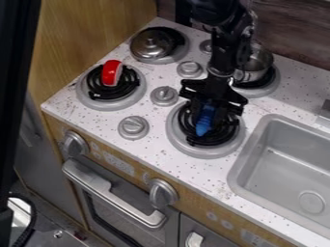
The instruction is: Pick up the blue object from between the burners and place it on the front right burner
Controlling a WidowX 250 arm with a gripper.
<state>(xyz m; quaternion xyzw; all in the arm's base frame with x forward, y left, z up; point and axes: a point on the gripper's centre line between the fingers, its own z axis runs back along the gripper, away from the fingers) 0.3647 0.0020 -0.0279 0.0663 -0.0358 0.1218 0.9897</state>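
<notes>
The black gripper (pixel 209 113) hangs over the front right burner (pixel 205 150), with the arm coming down from the top edge. Directly at the gripper is a narrow blue object (pixel 205 120), its lower end angled toward the front of the stove, over the black coil. The gripper hides its upper part, and I cannot tell whether it is held or rests on the burner. On the front left burner (pixel 129 101) a red object with a pale edge (pixel 111 73) stands on the coil.
A silver lid or lidded pot (pixel 151 44) sits on the back left burner. Behind the arm, a metal pot (pixel 259 62) occupies the back right burner. Several grey knobs, one of them a front knob (pixel 133 127), rise between the burners. The grey sink (pixel 283 159) lies at the right.
</notes>
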